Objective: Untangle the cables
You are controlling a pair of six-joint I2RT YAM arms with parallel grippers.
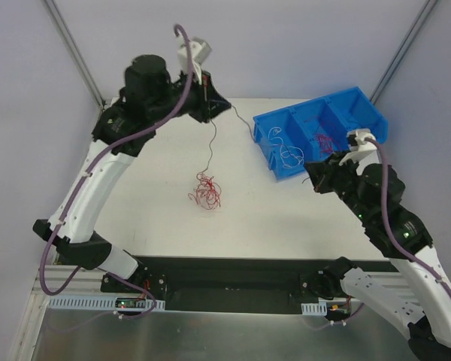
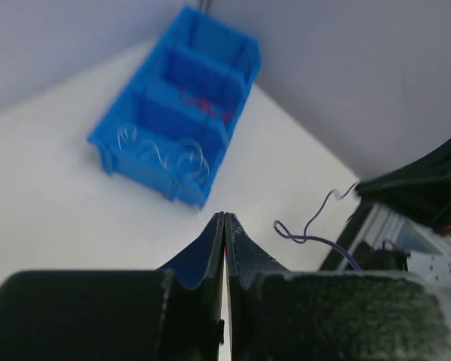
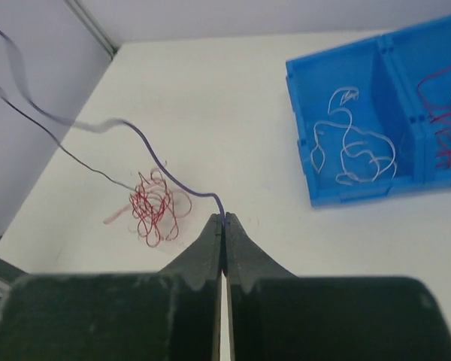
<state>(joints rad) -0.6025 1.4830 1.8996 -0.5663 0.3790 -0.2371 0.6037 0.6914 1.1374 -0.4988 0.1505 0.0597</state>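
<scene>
A red curly tangle of cables (image 1: 205, 189) lies mid-table; it also shows in the right wrist view (image 3: 152, 204). My left gripper (image 1: 224, 105) is raised at the back and shut (image 2: 224, 216). A thin dark strand (image 1: 211, 147) hangs from it down to the tangle. Another thin strand (image 1: 244, 120) runs from it toward my right gripper (image 1: 308, 180). My right gripper is shut (image 3: 224, 218) on a thin purple cable (image 3: 161, 162), which rises up and left. The same cable shows in the left wrist view (image 2: 316, 226).
A blue three-compartment bin (image 1: 376, 124) stands at the back right, next to my right gripper. It holds white wires (image 3: 353, 147) and red wires (image 3: 443, 113). The bin also shows in the left wrist view (image 2: 135, 162). Grey walls enclose the table.
</scene>
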